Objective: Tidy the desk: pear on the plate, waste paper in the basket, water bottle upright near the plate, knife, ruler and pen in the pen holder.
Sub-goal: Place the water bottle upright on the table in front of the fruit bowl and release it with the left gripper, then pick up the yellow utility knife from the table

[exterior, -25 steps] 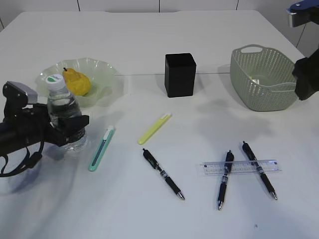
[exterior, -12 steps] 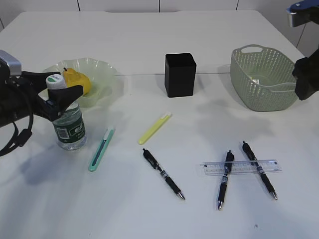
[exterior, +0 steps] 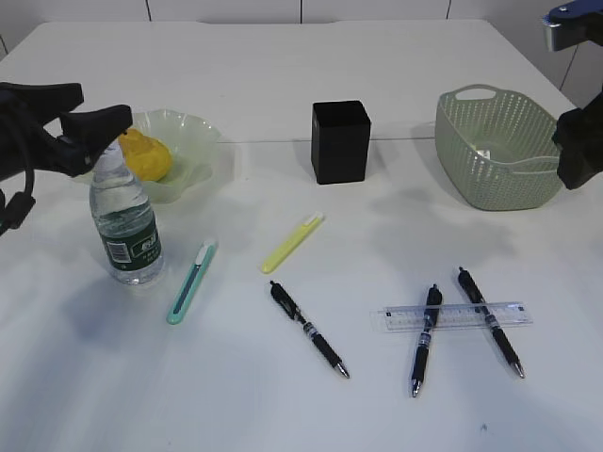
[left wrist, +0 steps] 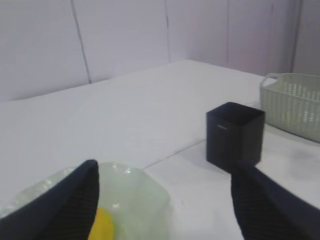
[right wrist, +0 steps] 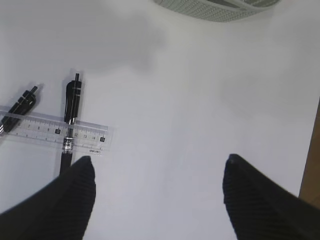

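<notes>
Water bottle (exterior: pixel 124 222) clear plastic, upright; plate (exterior: pixel 198 141) ruffled green glass.

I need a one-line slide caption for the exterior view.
Left gripper open above the upright bottle beside the plate with the pear; pens and ruler lie on the desk.

pear (exterior: pixel 143 153) on plate (exterior: pixel 193 132); water bottle (exterior: pixel 125 226) upright nearby
</notes>
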Controlling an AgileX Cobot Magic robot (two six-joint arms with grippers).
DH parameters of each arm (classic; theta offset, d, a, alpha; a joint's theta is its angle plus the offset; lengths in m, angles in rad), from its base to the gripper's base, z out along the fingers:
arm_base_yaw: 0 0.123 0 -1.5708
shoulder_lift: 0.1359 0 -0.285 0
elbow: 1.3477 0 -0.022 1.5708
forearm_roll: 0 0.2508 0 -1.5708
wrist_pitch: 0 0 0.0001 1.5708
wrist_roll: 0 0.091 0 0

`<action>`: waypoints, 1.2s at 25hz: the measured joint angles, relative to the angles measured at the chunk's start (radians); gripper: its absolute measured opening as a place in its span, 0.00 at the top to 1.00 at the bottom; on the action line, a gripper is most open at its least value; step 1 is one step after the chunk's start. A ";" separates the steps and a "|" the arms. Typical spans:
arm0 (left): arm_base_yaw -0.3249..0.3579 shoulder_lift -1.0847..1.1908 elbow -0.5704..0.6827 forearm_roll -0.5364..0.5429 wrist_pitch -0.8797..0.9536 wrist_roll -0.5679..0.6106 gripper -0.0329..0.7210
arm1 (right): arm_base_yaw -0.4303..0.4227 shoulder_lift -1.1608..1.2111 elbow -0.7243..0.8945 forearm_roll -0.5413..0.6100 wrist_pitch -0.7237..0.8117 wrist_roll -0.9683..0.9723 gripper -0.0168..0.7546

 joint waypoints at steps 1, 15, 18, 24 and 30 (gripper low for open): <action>0.000 -0.012 0.000 -0.036 0.029 -0.002 0.18 | 0.000 0.000 0.000 0.000 0.000 0.000 0.22; 0.126 -0.088 0.002 -0.216 0.319 -0.221 0.18 | 0.000 0.000 0.000 0.000 0.000 0.000 0.22; 0.157 -0.097 0.002 -0.221 0.381 -0.261 0.18 | 0.000 0.000 0.000 0.000 0.000 0.000 0.22; 0.168 -0.166 0.002 -0.181 0.572 -0.274 0.19 | 0.000 0.000 0.000 -0.002 0.000 0.000 0.22; 0.168 -0.263 0.008 -0.080 0.761 -0.380 0.19 | 0.000 0.000 0.000 -0.002 0.000 0.000 0.22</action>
